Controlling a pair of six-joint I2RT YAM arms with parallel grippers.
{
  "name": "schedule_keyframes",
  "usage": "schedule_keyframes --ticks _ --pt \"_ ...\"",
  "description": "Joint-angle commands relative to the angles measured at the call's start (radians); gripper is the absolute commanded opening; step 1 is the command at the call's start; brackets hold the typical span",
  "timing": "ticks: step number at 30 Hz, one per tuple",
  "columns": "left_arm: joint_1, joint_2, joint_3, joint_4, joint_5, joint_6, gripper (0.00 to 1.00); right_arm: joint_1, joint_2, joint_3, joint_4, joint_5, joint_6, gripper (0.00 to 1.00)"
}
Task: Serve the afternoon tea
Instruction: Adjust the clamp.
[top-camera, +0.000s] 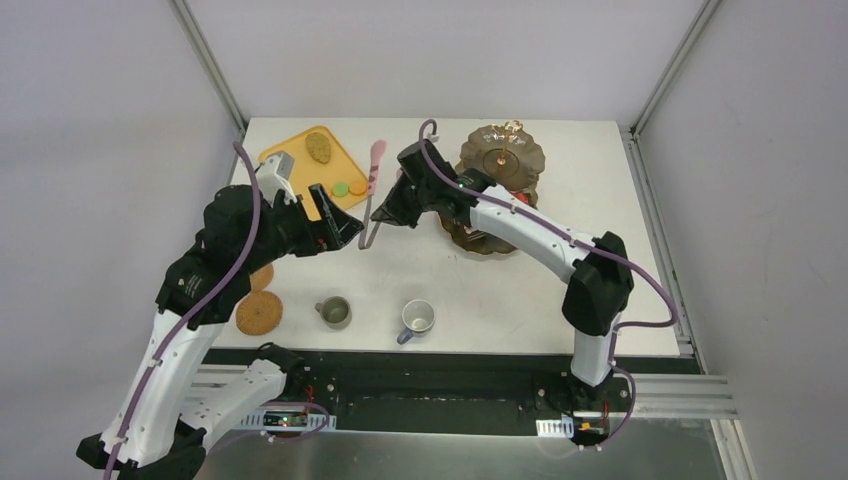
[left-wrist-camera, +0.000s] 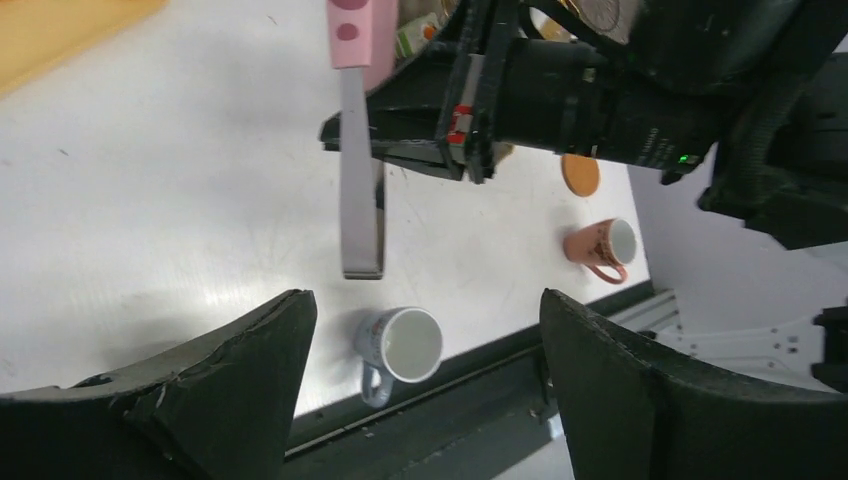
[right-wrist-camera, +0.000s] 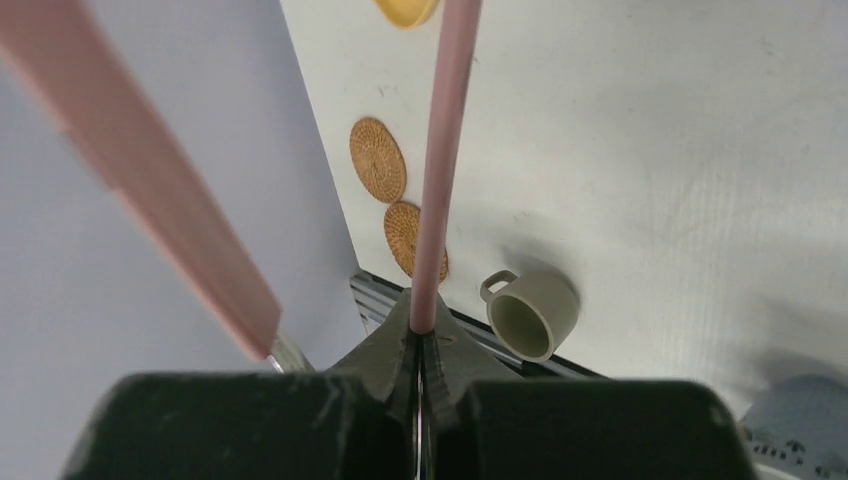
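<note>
Over the surface (top-camera: 500, 290), top view: right claw (top-camera: 385, 215) is clamped on the pink-handled tongs (top-camera: 371, 190), probably for moving macarons (top-camera: 341, 188) to the two-tier stand (top-camera: 530, 150). Left wrist: left claw (left-wrist-camera: 425, 300) gapes wide and empty, with the grey-blue mug (left-wrist-camera: 403, 343) beyond. Right wrist: jaws pinch one tong arm.

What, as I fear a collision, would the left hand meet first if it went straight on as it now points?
Probably the metal end of the tongs, which are held by the shut right hand just ahead of the open left hand; depth is unclear.
</note>
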Motion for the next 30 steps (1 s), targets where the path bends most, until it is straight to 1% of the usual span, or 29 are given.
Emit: schedule_keyframes --ticks 1,3,5,6,8,9,13,15,16,17,20,21,23,26,28,29,30 --pt "0.002 0.048 0.041 -0.046 0.156 -0.173 0.86 -0.009 -0.077 -0.067 0.254 -0.151 -0.211 0.00" --pt "0.002 0.019 -0.007 0.046 0.240 -0.284 0.86 -0.029 -0.115 -0.122 0.382 -0.249 -0.247 0.00" --pt "0.002 -0.041 -0.081 0.206 0.312 -0.394 0.87 -0.052 -0.156 -0.182 0.565 -0.337 -0.249 0.00" --pt "0.003 -0.072 -0.115 0.287 0.337 -0.432 0.88 -0.062 -0.171 -0.193 0.613 -0.364 -0.249 0.00" --pt "0.002 -0.118 -0.159 0.400 0.363 -0.462 0.89 -0.081 -0.195 -0.201 0.690 -0.400 -0.247 0.00" --pt "0.003 -0.126 -0.167 0.427 0.370 -0.463 0.89 -0.091 -0.202 -0.203 0.727 -0.400 -0.247 0.00" --pt "0.002 -0.121 -0.143 0.448 0.338 -0.441 0.90 -0.127 -0.214 -0.214 0.885 -0.400 -0.247 0.00" --pt "0.002 -0.108 -0.117 0.447 0.299 -0.417 0.90 -0.139 -0.219 -0.239 1.005 -0.400 -0.247 0.00" --pt "0.002 -0.095 -0.105 0.451 0.287 -0.405 0.90 -0.144 -0.216 -0.252 1.074 -0.581 -0.094 0.00" --pt "0.002 -0.081 -0.105 0.481 0.296 -0.402 0.90 -0.144 -0.213 -0.264 1.139 -0.612 -0.023 0.00" --pt "0.002 -0.003 -0.108 0.600 0.365 -0.428 0.83 -0.141 -0.188 -0.276 1.278 -0.627 0.078 0.00" --pt "0.002 0.014 -0.104 0.620 0.382 -0.424 0.82 -0.141 -0.179 -0.275 1.314 -0.629 0.102 0.00" --pt "0.002 0.032 -0.087 0.626 0.379 -0.400 0.82 -0.141 -0.158 -0.260 1.362 -0.638 0.165 0.00" --pt "0.003 0.071 -0.054 0.615 0.391 -0.375 0.83 -0.133 -0.148 -0.256 1.396 -0.637 0.201 0.00" --pt "0.002 0.094 -0.049 0.617 0.401 -0.376 0.78 -0.124 -0.146 -0.257 1.404 -0.628 0.211 0.00" --pt "0.002 0.095 -0.051 0.631 0.400 -0.378 0.74 -0.119 -0.144 -0.258 1.414 -0.625 0.219 0.00" --pt "0.003 0.088 -0.051 0.639 0.385 -0.372 0.68 -0.114 -0.141 -0.260 1.420 -0.624 0.224 0.00"
